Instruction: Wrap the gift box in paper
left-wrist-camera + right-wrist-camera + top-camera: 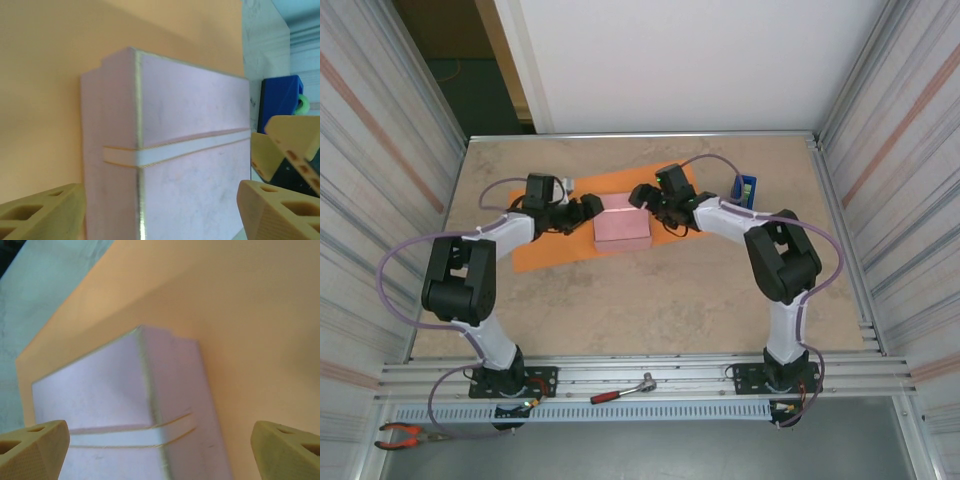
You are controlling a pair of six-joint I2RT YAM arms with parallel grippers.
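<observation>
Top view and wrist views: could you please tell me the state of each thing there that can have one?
box: closed, lying flat on the paper, unwrapped
paper: spread flat under the box, not yet folded
left claw: open, at the box's left side
right claw: open, at the box's far right corner

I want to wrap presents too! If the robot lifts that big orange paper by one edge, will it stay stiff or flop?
Probably flop: the paper looks thin and lies flat on the table. The box resting on it would likely pin the middle, so only that edge rises.
</observation>
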